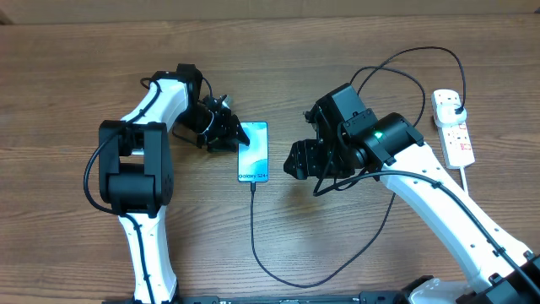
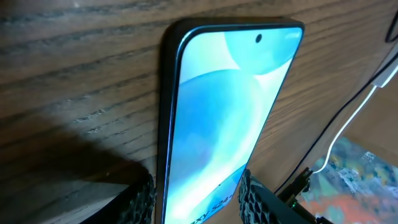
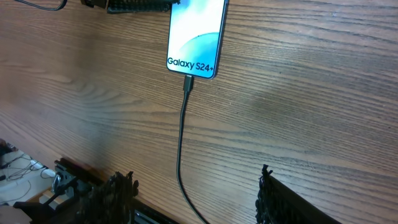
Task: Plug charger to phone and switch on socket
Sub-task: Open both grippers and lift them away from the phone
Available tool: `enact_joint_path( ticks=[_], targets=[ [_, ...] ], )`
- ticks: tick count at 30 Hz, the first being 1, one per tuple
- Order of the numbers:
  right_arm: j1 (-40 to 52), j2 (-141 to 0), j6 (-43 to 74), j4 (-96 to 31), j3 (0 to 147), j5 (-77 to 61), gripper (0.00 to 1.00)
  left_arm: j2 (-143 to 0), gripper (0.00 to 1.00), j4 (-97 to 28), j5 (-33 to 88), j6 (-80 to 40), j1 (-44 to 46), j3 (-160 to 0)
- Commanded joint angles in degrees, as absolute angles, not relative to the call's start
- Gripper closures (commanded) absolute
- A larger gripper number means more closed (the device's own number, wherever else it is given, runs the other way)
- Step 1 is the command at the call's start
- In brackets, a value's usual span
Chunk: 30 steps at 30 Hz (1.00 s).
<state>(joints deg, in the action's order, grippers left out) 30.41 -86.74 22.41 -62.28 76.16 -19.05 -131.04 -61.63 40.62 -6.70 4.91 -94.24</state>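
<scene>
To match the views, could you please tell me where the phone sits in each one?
Overhead: blue-screened black-edged phone, centre.
Left wrist: phone fills the middle.
Right wrist: phone at top centre.
Shared landmark: thin black charger cable at its bottom edge, overhead and right wrist.

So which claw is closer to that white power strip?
Right. The right claw hangs open between the phone and the power strip, well short of it. The left claw is at the phone's left edge, farther off.
</scene>
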Motion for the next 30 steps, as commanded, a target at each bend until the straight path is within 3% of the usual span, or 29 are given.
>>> enact_joint_path(
  ticks=[1, 10, 21, 22, 25, 26, 30],
  targets=[
    [30.24, -87.05, 22.02, -62.08, 77.08, -18.44, 0.35, -131.13, 0.51, -61.14, 32.18, -9.21, 5.23, -94.43],
    [30.13, -86.94, 21.98, -62.26, 77.45, -17.8, 0.4, -127.59, 0.48, -63.0, 28.97, -10.7, 5.15, -96.86],
    [22.28, -76.88, 19.57, -65.41, 77.76, -17.58, 0.4, -106.3, 0.43, -66.41, 26.39, -10.72, 5.17, -99.61],
    [21.32, -75.7, 19.35, -66.11, 77.76, -17.56, 0.4, -104.75, 0.41, -66.41, 26.39, -10.72, 5.17, -99.61],
    [17.76, -71.94, 18.61, -68.69, 77.76, -17.58, 0.39, -100.12, 0.04, -66.46, 26.37, -10.72, 5.17, -99.61],
    [16.71, -70.91, 18.24, -69.45, 77.76, -17.58, 0.39, -99.2, 0.0, -66.61, 26.37, -10.72, 5.17, -99.61],
    [12.73, -67.05, 17.47, -72.47, 77.76, -17.58, 0.4, -96.79, 0.0, -67.85, 26.37, -10.7, 5.17, -99.61]
  ],
)
